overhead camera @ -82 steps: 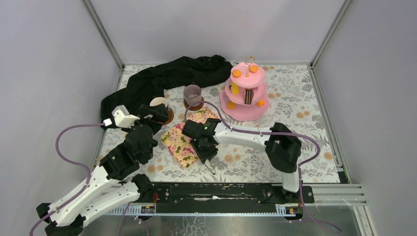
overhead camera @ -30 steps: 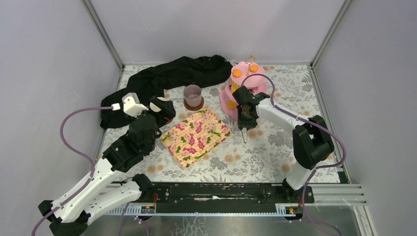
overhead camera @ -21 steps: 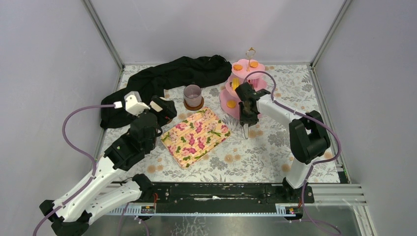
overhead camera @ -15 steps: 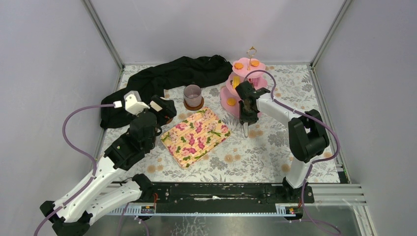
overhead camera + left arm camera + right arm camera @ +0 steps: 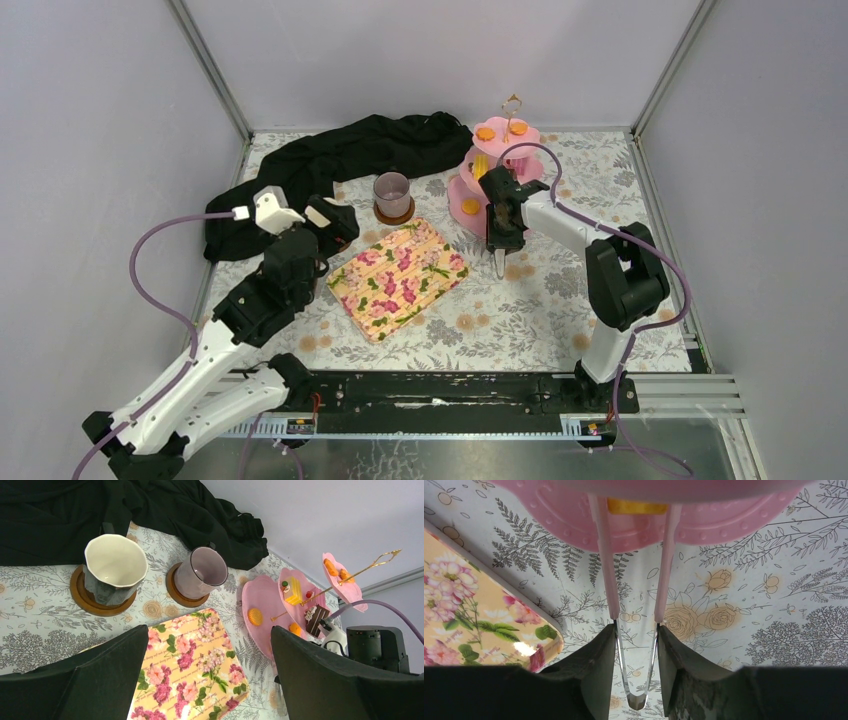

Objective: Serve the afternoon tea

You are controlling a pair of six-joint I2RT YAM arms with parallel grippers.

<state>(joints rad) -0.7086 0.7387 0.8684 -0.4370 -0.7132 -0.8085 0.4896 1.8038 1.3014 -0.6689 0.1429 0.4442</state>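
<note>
Up top, two orange cakes (image 5: 330,566) sit on the pink stand (image 5: 262,592).

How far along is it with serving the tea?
Done: the dark mug and mauve mug sit on coasters, the tray lies flat and bare. In hand: the right jaws hold tongs that reach the stand, a yellow cake between their arms; gripped or not, I cannot tell. To do: nothing is served, the cakes all sit on the stand. The left jaws are open, empty.
</note>
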